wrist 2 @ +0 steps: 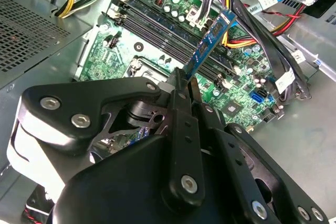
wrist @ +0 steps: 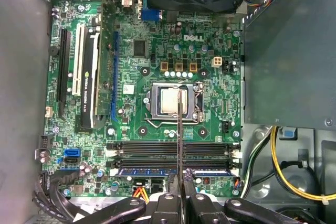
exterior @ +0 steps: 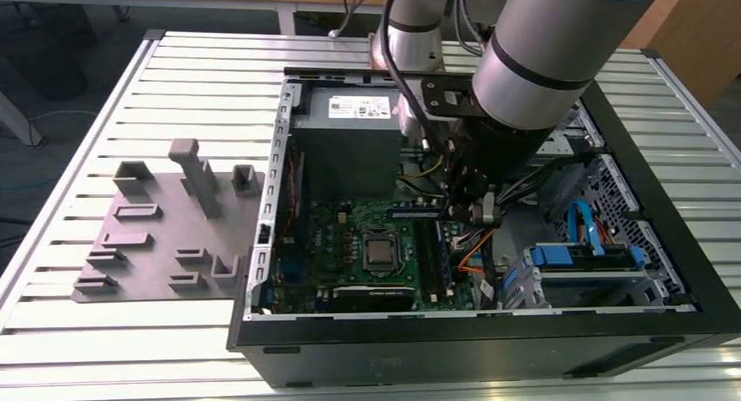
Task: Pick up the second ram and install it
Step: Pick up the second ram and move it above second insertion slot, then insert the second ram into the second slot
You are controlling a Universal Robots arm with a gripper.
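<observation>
My gripper [wrist 2: 184,80] is shut on the second ram [wrist 2: 210,45], a slim strip with a blue label that sticks out from between the fingers. In the first wrist view the second ram [wrist: 179,129] shows edge-on as a thin line above the gripper [wrist: 180,195], held over the black memory slots [wrist: 173,150] and reaching toward the processor socket [wrist: 173,100]. It hangs clear of the slots. One slot beside them holds a blue-labelled module [wrist: 157,171]. In the exterior view the gripper [exterior: 484,214] is inside the open computer case, above the green motherboard [exterior: 347,236].
The case wall [exterior: 463,349] rings the work area. A power supply [exterior: 347,115] sits at the back, and a drive cage with a blue cable [exterior: 585,245] stands on the exterior view's right. Loose cable bundles [wrist 2: 252,3] run close to the slots. A grey fixture tray [exterior: 162,236] lies outside the case.
</observation>
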